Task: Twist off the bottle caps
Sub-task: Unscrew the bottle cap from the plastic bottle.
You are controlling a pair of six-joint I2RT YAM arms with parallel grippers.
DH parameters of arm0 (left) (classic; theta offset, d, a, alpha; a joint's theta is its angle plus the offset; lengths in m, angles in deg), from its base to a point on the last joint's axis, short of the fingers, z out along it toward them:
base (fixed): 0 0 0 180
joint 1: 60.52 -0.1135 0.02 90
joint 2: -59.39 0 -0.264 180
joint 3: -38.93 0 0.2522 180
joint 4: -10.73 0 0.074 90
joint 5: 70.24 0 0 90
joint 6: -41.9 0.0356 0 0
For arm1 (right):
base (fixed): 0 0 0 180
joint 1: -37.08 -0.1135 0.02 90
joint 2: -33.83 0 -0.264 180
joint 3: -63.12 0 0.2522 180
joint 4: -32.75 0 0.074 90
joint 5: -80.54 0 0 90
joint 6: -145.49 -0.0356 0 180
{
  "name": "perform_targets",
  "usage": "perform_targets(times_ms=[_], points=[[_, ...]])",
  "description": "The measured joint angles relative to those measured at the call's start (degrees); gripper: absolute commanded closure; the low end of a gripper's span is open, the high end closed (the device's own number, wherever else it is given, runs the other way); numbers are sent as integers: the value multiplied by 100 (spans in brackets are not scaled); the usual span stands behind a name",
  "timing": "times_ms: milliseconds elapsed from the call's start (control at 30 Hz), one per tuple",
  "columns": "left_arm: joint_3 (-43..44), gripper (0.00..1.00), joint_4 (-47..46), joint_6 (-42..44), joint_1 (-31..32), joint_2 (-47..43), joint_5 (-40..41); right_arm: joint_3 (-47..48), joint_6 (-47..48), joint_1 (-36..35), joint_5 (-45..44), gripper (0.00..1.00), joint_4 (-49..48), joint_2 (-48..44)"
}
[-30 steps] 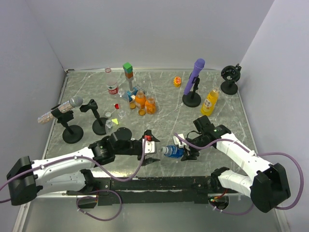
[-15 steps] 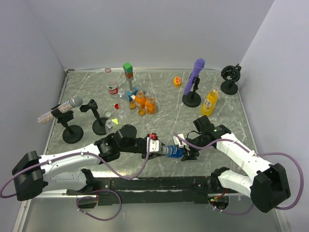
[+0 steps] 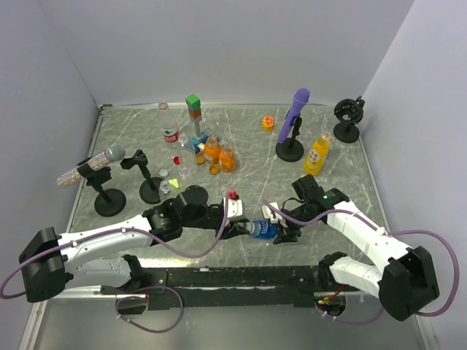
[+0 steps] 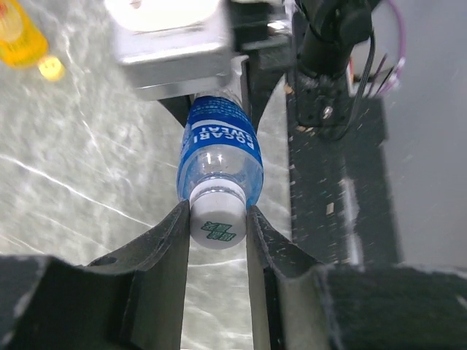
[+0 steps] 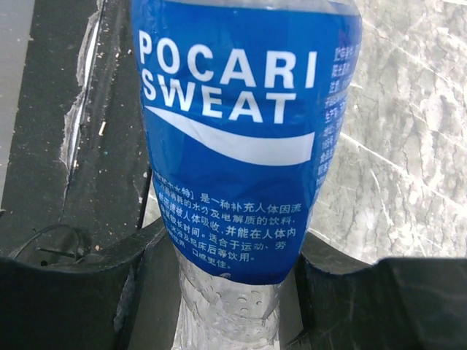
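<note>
Left hand [image 3: 241, 227] is pinching the white cap [image 4: 216, 225], right hand [image 3: 284, 232] grips the bottle [image 5: 241, 138], sideways near the tabletop's [image 3: 248, 142] 6 o'clock, cap pointing 9.

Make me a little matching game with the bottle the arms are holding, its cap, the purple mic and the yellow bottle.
Things:
1. white cap
2. blue-labelled bottle
3. purple microphone
4. yellow bottle

Where:
A. on a black stand
B. gripped by the right gripper
C. standing free, nothing holding it
D. pinched by the left gripper

Pairs: 1-D, 2-B, 3-A, 4-C
</note>
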Motion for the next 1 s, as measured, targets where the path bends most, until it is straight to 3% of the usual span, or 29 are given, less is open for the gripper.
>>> perform_targets(times_ms=[367, 433, 500, 567, 700, 800, 1000], points=[[752, 99, 1257, -4395, -44, 267, 831, 0, 26, -4, 162, 82, 72, -11], [804, 96, 1379, -4848, -50, 343, 898, 0, 42, -4, 92, 82, 109, -9], [857, 84, 1495, -5139, -52, 380, 997, 0, 46, -4, 52, 81, 118, -9], [929, 60, 1622, -5283, -50, 378, 1130, 0, 44, -4, 59, 82, 87, -9], [984, 27, 1720, -5239, -31, 201, 1425, 0, 31, -4, 37, 81, 7, -7], [881, 1, 1449, -4979, -31, -452, 1746, 0, 24, -4, -55, 82, 24, 7], [68, 3, 302, -3919, -31, -2358, 2118, 0, 24, -4, -76, 82, 24, 7]])
